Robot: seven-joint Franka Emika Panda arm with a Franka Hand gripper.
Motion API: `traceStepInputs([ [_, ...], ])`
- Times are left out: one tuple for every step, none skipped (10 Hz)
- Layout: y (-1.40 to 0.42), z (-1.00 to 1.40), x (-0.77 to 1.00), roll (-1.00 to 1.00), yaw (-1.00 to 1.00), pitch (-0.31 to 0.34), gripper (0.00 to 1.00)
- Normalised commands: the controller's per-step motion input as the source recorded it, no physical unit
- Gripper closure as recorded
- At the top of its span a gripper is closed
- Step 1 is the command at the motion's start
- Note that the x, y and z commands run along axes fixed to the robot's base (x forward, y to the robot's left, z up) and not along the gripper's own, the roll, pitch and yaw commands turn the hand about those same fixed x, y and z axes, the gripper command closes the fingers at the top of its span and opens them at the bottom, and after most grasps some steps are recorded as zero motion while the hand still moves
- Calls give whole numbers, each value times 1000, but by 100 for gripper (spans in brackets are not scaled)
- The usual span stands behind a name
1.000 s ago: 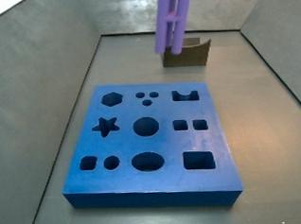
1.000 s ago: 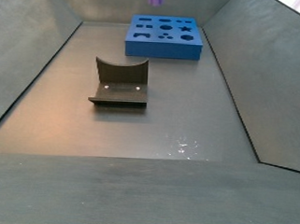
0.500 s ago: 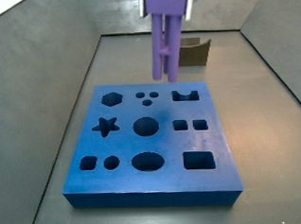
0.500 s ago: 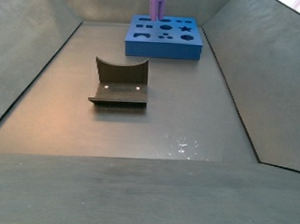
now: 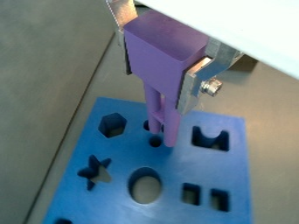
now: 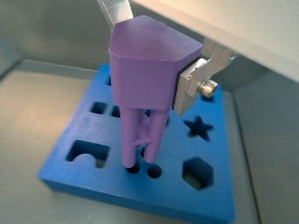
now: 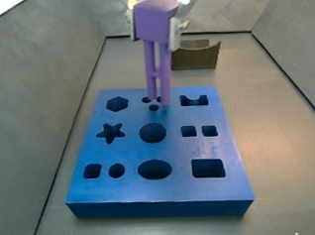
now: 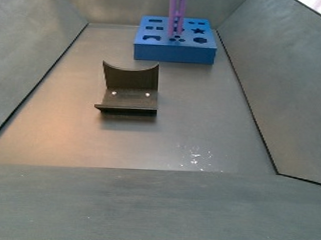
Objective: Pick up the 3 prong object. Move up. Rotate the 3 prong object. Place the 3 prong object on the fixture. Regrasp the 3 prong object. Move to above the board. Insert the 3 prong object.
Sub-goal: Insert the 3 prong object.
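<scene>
Two fingers around 3 prong object.

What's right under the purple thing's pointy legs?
The gripper holds the 3 prong object upright over the board. Below its prongs sit small round holes. The prongs partly cover them, so the count is unclear.

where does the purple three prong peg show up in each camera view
Wrist view: 3 prong object held in the pincer, prongs down over the board.
Wrist view: centre, prongs near the small round holes.
Side view: upper centre, upright.
Side view: top edge, above the board.
Shared landmark: the blue board.
</scene>
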Motion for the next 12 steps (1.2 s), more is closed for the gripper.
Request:
traceStepInputs([
  [0,-260,-237,-169,-797,-89,100],
  [0,-203,-140,-159,-843,-66,100],
  [0,-254,-189,-140,-829,-31,100],
  [23,-249,-249,-101,-746,0,100],
  [140,-271,-297,-81,-669,0,100],
  [123,-223,-260,-87,-557,0,100],
  [51,-149,0,-89,-129,0,100],
  [0,-229,143,-81,-26,0,100],
  [0,-331,400,-120,-49,96,100],
  [89,-400,246,-131,-106,80,100],
  [137,-411,297,-136,-189,133,100],
  [200,-440,169,-87,-194,143,100],
])
